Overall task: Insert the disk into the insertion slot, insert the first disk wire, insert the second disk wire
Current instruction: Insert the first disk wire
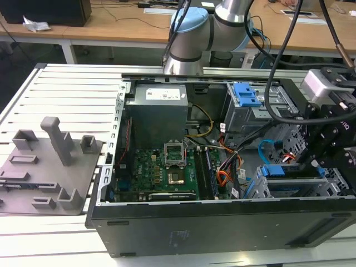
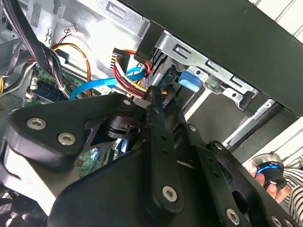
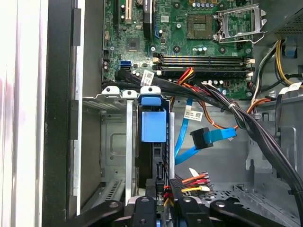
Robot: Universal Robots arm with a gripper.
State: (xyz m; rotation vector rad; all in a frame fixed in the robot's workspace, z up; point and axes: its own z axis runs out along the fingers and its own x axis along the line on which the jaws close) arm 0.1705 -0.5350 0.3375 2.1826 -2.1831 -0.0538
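— White slatted worktop [image 1: 67, 94] under everything, right?

— Yes. On it lies an open black computer case [image 1: 222, 228], its near wall facing the exterior camera. A grey fixture plate [image 1: 89, 172] rests beside it on the exterior view's left.

— Where is the disk?

— Just behind that near wall, toward the exterior view's right. The disk [image 1: 281, 171], in its bright blue caddy, sits inside the insertion slot [image 1: 257, 192], the perforated silver-grey cage. In the first wrist view the caddy's blue end shows between the cage's metal rails.

— And the fingers?

— The fingers [image 2: 160, 137] reach to the disk's exposed end. They are drawn close together, part open, beside the black plug of the first disk wire [image 3: 191, 180], whose red, yellow and black strands fan out next to them. Whether the plug is seated in the disk I cannot tell.

— The second disk wire?

— The second disk wire [image 3: 215, 136], flat and light blue, loops inside the case just beside the slot. Its small black connector hangs free, apart from the disk.

— Farther in?

— The green motherboard [image 1: 161, 167] lies in the middle of the case. Beyond the slot stands another grey cage [image 1: 236, 122] carrying a blue latch [image 1: 247, 94], and a grey power supply [image 1: 158, 111] fills the far corner on the exterior view's left. Behind the case rises the arm [image 1: 192, 39], with wooden desks [image 1: 111, 28] across the back.
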